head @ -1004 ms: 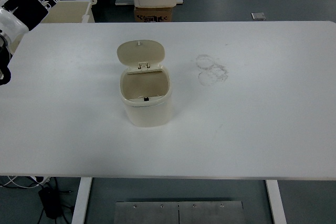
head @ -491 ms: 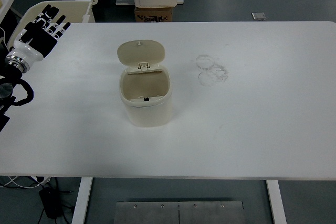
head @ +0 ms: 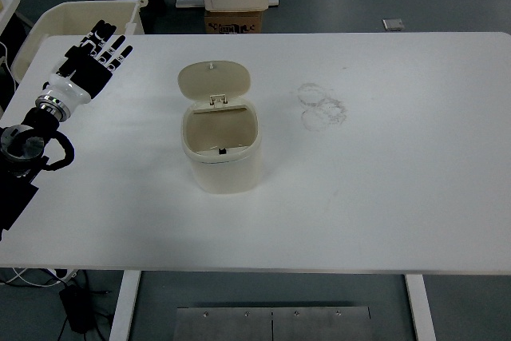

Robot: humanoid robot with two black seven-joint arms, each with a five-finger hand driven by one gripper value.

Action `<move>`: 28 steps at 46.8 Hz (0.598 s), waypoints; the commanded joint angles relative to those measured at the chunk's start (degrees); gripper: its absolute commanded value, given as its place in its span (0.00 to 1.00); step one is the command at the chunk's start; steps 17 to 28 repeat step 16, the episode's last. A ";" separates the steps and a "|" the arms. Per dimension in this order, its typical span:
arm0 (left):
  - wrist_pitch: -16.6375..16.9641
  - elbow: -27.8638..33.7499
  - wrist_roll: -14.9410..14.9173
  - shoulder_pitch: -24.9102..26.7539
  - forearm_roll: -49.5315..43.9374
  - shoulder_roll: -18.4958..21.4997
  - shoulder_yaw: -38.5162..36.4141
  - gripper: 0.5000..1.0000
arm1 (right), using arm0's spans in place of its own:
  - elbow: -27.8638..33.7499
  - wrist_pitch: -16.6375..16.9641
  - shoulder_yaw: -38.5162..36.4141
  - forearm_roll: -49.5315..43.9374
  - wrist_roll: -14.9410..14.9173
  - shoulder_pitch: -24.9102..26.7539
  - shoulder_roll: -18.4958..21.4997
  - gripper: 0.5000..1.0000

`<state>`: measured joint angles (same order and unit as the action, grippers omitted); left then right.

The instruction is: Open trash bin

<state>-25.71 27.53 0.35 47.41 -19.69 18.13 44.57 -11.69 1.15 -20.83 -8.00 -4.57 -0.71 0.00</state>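
Observation:
A small cream trash bin [head: 223, 153] stands on the white table [head: 383, 181], a little left of the middle. Its lid [head: 214, 81] is swung up and back on the hinge, and the inside shows. My left hand [head: 97, 52] is over the table's far left part, well to the left of the bin and apart from it. Its fingers are spread and hold nothing. My right arm is not in the picture.
Faint ring marks [head: 322, 106] lie on the table right of the bin. Behind the table's far edge stand a cream container [head: 60, 17] at the left and a cardboard box [head: 234, 21] under a white unit.
My left hand has moved down toward the table. The bin and its raised lid have not moved.

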 commanded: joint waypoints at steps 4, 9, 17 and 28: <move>-0.04 -0.46 0.00 0.05 0.00 -1.17 -0.01 1.00 | 0.00 0.00 0.00 0.00 -0.09 0.01 0.00 0.99; -0.04 -0.46 0.00 0.05 0.00 -1.52 -0.01 1.00 | 0.00 0.00 0.00 0.00 -0.09 0.01 0.00 0.99; 0.14 -0.46 0.00 -0.04 0.00 -1.52 -0.01 1.00 | 0.00 -0.09 0.00 0.00 -0.18 0.01 0.00 0.99; 0.14 -0.46 0.00 -0.04 0.00 -1.52 -0.01 1.00 | 0.00 -0.09 0.00 0.00 -0.18 0.01 0.00 0.99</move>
